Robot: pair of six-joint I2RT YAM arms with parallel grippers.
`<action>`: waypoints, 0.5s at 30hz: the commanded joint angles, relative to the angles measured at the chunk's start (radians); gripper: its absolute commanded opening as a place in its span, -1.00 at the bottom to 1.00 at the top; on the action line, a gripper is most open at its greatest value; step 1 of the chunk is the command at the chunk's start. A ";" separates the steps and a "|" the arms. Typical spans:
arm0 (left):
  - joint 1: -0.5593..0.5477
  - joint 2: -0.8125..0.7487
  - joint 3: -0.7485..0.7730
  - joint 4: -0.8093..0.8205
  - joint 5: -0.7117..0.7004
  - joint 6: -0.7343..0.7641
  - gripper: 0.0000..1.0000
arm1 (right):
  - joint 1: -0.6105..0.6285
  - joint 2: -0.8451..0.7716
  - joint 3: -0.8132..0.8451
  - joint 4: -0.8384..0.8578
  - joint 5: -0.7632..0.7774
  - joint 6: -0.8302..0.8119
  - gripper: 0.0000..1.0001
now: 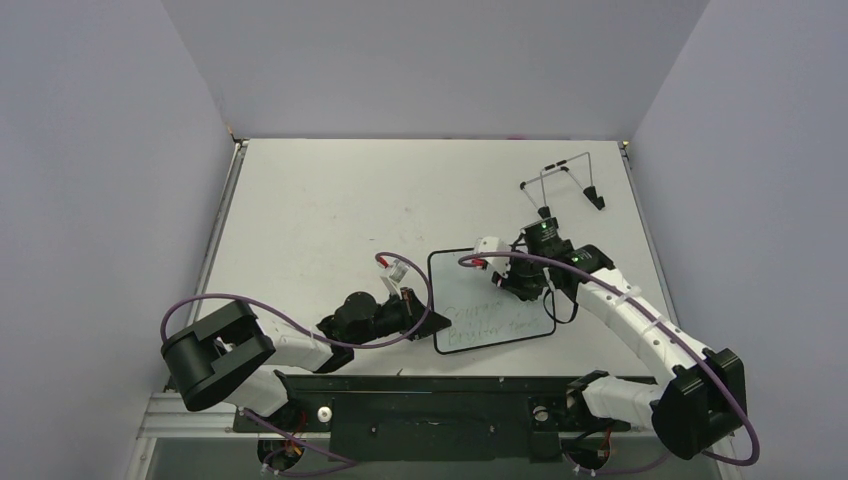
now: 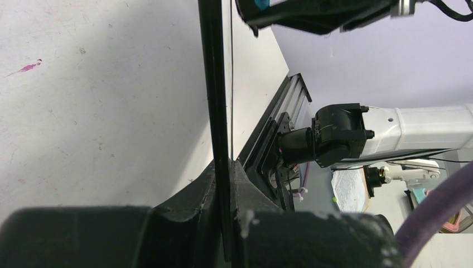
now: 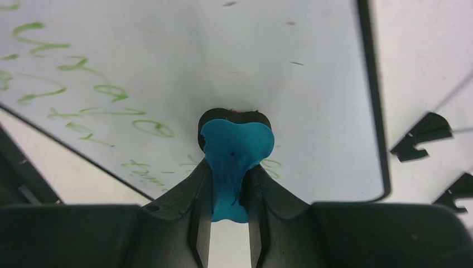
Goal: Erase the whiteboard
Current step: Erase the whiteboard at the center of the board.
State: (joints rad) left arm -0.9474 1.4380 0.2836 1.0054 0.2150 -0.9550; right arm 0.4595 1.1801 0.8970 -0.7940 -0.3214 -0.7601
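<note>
Whiteboard (image 1: 470,300) rim pinched by left hand (image 2: 223,187); right hand (image 3: 230,192) pinches eraser (image 3: 237,144), hiding writing (image 3: 109,90).

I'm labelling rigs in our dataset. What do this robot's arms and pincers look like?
Both arms are alike: the left arm and right arm have white links between chunky black joint housings. A purple cable loops along each. Small green lights glow near the right arm's wrist. The left pincer and right pincer have matte black, wedge-shaped fingers.
</note>
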 commanded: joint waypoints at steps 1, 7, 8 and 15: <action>-0.007 -0.040 0.005 0.121 0.024 0.039 -1.00 | -0.032 -0.038 -0.003 0.181 0.160 0.145 -1.00; -0.006 -0.056 0.007 0.098 0.022 0.051 -1.00 | -0.074 -0.028 -0.010 0.061 0.069 0.015 -1.00; -0.006 -0.056 0.008 0.097 0.023 0.052 -1.00 | -0.066 -0.019 0.003 -0.006 0.024 -0.011 -1.00; -0.006 -0.058 0.005 0.097 0.027 0.053 -1.00 | -0.132 -0.055 0.027 0.094 -0.023 0.102 -1.00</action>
State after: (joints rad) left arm -0.9482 1.4231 0.2790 1.0016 0.2207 -0.9306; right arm 0.3992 1.1671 0.8902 -0.8001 -0.3435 -0.7567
